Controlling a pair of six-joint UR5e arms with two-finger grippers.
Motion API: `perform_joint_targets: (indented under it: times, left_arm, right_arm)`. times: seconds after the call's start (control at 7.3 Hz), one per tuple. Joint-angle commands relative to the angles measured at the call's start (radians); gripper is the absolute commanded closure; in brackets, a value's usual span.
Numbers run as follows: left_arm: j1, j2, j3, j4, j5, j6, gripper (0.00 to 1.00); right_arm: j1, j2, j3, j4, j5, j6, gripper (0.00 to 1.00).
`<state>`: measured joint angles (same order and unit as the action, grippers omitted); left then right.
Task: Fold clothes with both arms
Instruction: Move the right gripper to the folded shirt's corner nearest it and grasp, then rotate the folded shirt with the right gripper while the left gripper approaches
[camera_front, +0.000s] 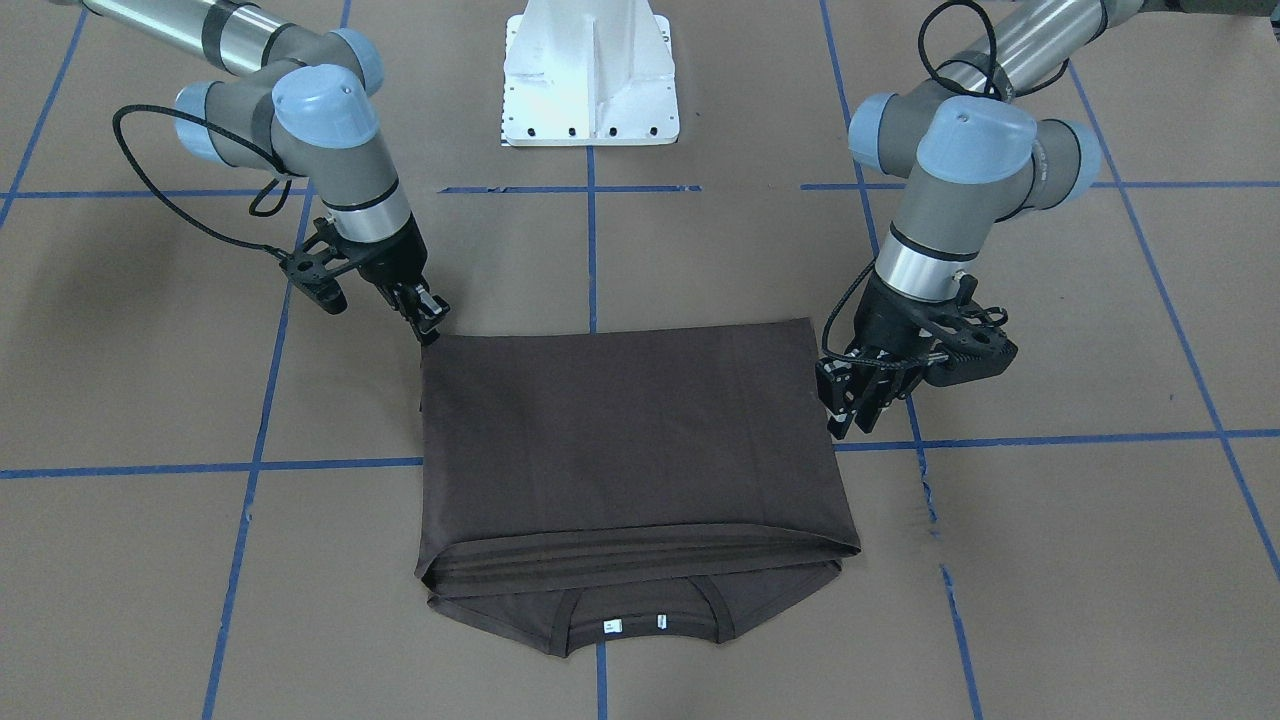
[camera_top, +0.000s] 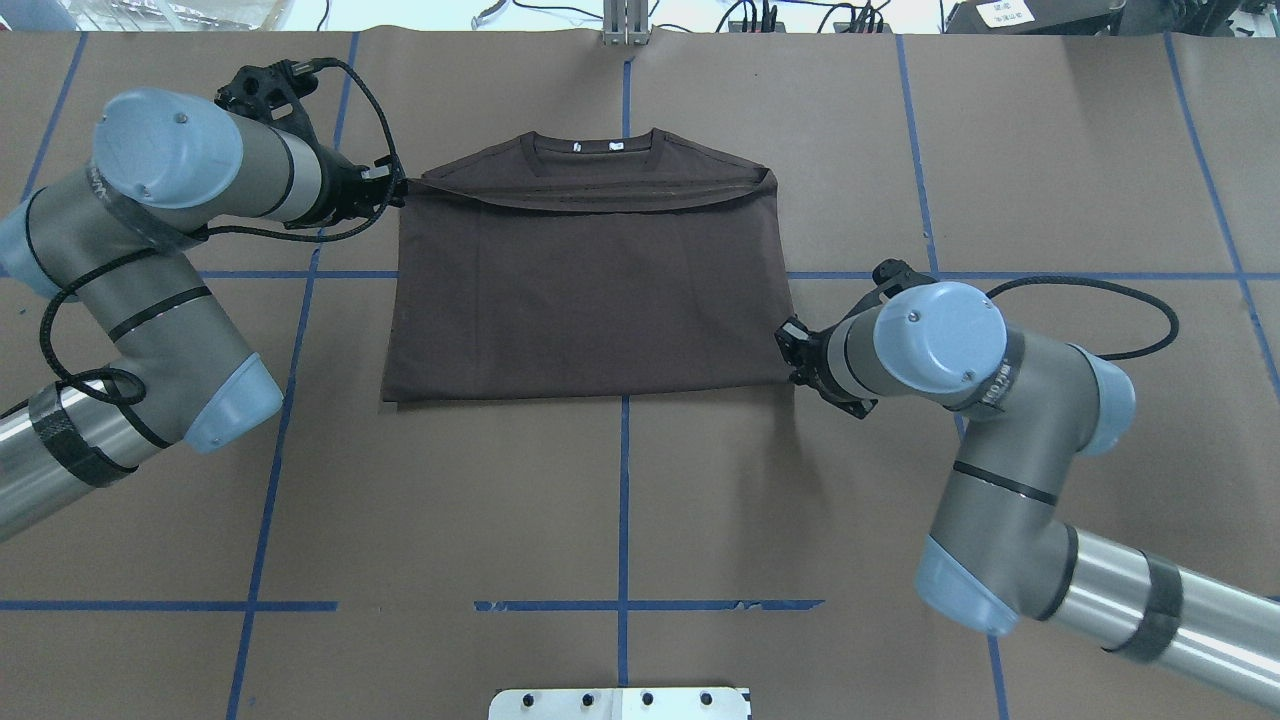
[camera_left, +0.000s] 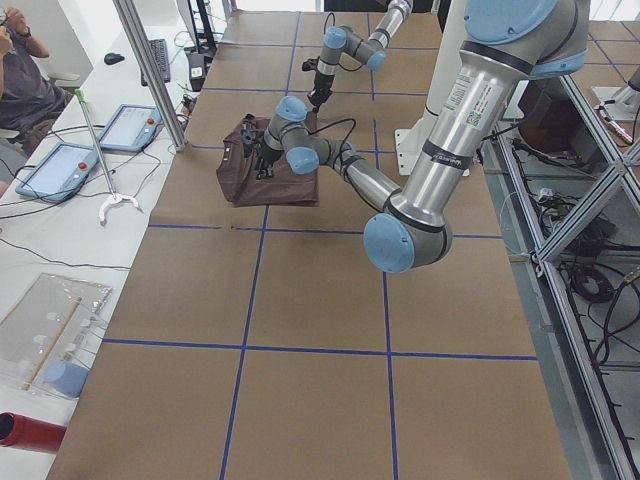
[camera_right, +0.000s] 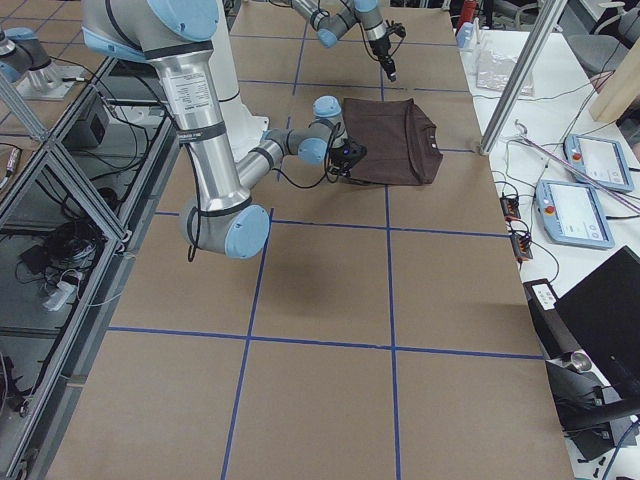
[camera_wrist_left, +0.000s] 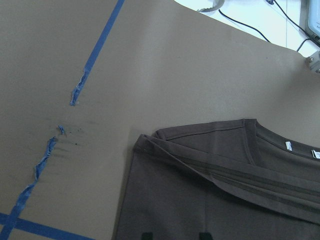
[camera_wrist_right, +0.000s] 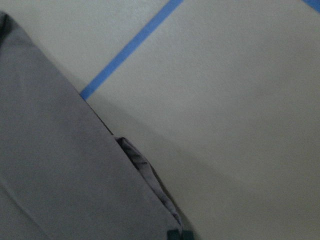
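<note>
Front view: T-shirt (camera_front: 630, 440) flat on desk (camera_front: 1050, 560), folded to rectangle, collar (camera_front: 640, 612) poking past one edge. Right gripper (camera_front: 430, 322) at T-shirt corner opposite collar end; apart or clamped, cannot tell. Left gripper (camera_front: 848, 405) beside other side edge.

Overhead: left gripper at collar-end corner of T-shirt.

Left wrist: fingertips (camera_wrist_left: 146, 236) apart over T-shirt.

Likely gripping to drag and turn T-shirt: pinch every layer, keep edges square.

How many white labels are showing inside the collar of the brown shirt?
2. Both sit inside the T-shirt's collar: a larger label toward the robot's right, a smaller label toward its left. Others could be hidden under the fold.
</note>
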<state>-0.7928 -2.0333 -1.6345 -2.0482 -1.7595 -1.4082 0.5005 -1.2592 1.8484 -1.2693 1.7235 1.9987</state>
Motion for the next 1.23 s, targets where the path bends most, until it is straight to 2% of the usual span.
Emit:
perform_joint_targets:
  times: [0.0,0.14,0.27,0.41,0.55,0.82,0.96,1.1]
  left_arm:
    - [0.004,0.001,-0.002,-0.003,-0.003,-0.001,0.57]
    - [0.004,-0.001,-0.01,-0.007,-0.008,-0.003,0.57]
    - [0.003,0.004,-0.052,0.0,-0.011,0.0,0.57]
    - [0.007,0.008,-0.059,0.002,-0.011,0.0,0.57]
    - [0.007,0.008,-0.074,0.002,-0.064,-0.003,0.55]
    - [0.01,0.008,-0.1,0.002,-0.216,-0.148,0.5]
    - [0.041,0.036,-0.143,0.003,-0.257,-0.266,0.5]
    - [0.114,0.107,-0.23,0.0,-0.258,-0.282,0.48]
  right_arm:
    - [-0.185,-0.234,0.357,-0.051,0.028,-0.001,1.0]
    - [-0.315,-0.29,0.456,-0.053,0.056,0.003,1.0]
    - [-0.417,-0.319,0.486,-0.053,0.132,0.023,1.0]
    - [-0.475,-0.316,0.482,-0.053,0.165,0.04,1.0]
    - [-0.499,-0.315,0.471,-0.053,0.153,0.069,0.03]
    - [-0.401,-0.316,0.453,-0.082,0.145,0.065,0.0]
    - [-0.355,-0.315,0.457,-0.105,0.145,0.064,0.0]
    - [-0.283,-0.31,0.463,-0.107,0.143,0.066,0.0]
